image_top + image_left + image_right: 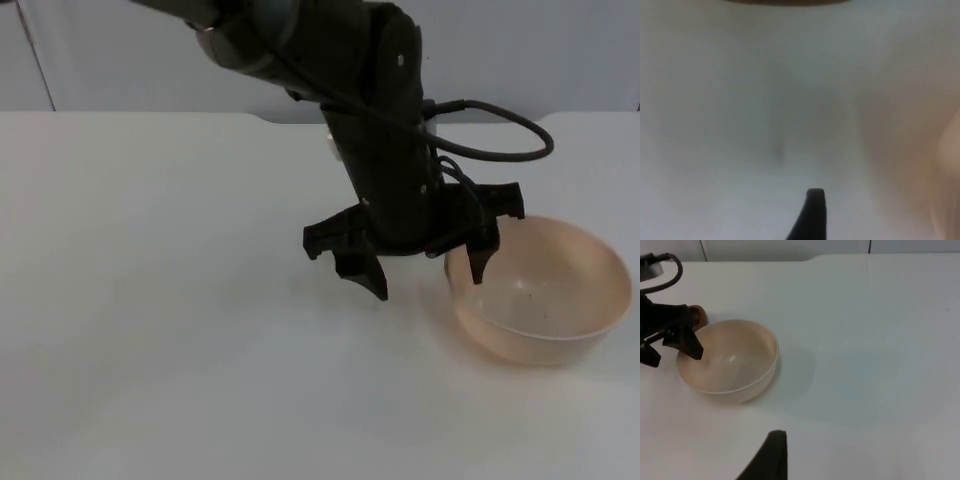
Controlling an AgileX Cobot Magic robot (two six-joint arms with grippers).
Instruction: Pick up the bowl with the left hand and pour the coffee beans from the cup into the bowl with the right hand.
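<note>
The left gripper [425, 268] hangs low over the white table [150, 330], its fingers spread wide and holding nothing. One fingertip [477, 265] stands just inside the near rim of the beige bowl [545, 290]; the other fingertip [375, 283] is outside, toward nine o'clock of the bowl, over bare table. The bowl sits upright toward three o'clock of the table in the top view, and looks empty apart from a few dark specks.

In my judgement the step in hand is the grasp of the bowl, not yet made. To do it well, the gripper should straddle the rim squarely, one finger inside the wall and one outside, then sink a little lower before closing, so the thin sloping wall does not slip out or tip the bowl. A slow closure is advisable, as a light bowl may skid.

The right wrist view shows the bowl [729, 360] from the near side, with the left gripper [670, 335] at its nine o'clock edge and a small brown object [699, 315], possibly the cup, just behind the bowl; the top view has the arm across that spot. The right gripper waits well apart; whether its fingers are parted I cannot tell. The left wrist view offers the bowl's wall [950, 165] close beside one black fingertip [812, 212].
</note>
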